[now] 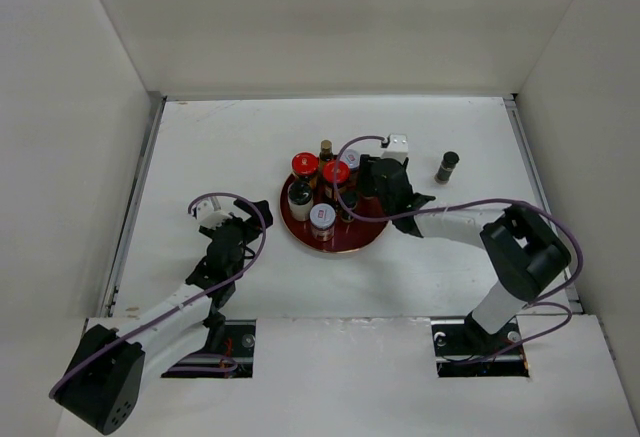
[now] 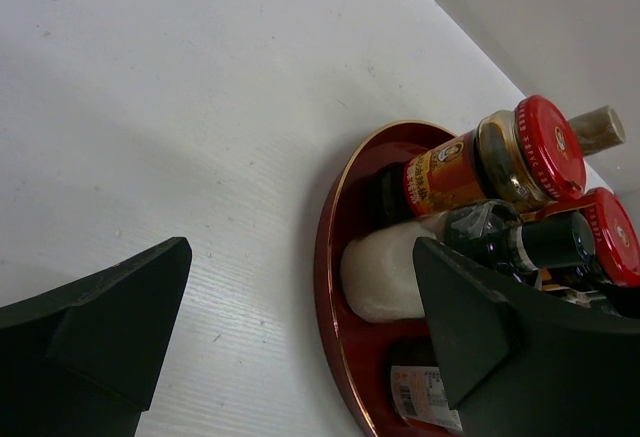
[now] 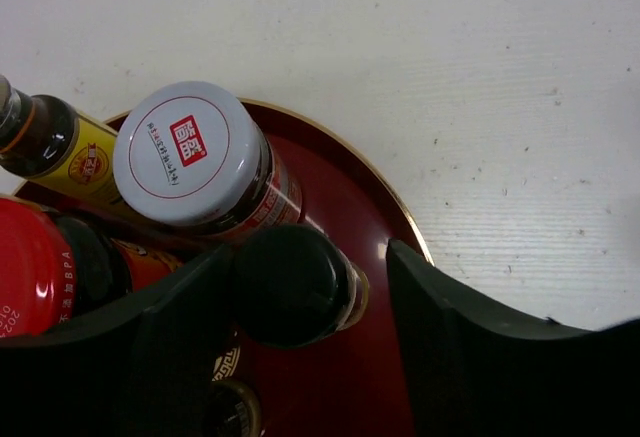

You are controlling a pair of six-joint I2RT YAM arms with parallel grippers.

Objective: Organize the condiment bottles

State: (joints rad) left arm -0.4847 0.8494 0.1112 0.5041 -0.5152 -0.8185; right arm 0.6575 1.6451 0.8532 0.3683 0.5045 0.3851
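1. Starting near left with the left gripper [image 2: 302, 252]: spread wide, empty, hanging low over the table [image 1: 220, 147] just left of the tray [image 1: 330, 248]. Probably parked there to keep out of the other arm's way while staying within reach of the tray's left side.
2. Moving on to the tray, near the table's middle: carrying most of the condiment bottles, upright and crowded together. Packed that tightly, leaving little room for fingers between neighbours.
3. At the tray's right side, meeting the right gripper [image 3: 308, 249]: parted around a black-capped bottle [image 3: 290, 292], with a clear gap on one side of the cap, so not pinching it. Standing just inside the rim and close beside a white-capped jar [image 3: 185, 152]; touching or not, cannot tell. Reads as a spot chosen at the edge, with space free for jaws to fit.
4. Farther back on the tray: red-capped jars [image 1: 305, 164] side by side, with a slim dark bottle [image 1: 326, 147] just behind. Only the red caps kept together, so probably not by design.
5. Far right, off the tray: a lone dark bottle [image 1: 447, 166] upright on the table, well apart from the rest. Likely the next to fetch, and better suited to the right arm, being nearer.
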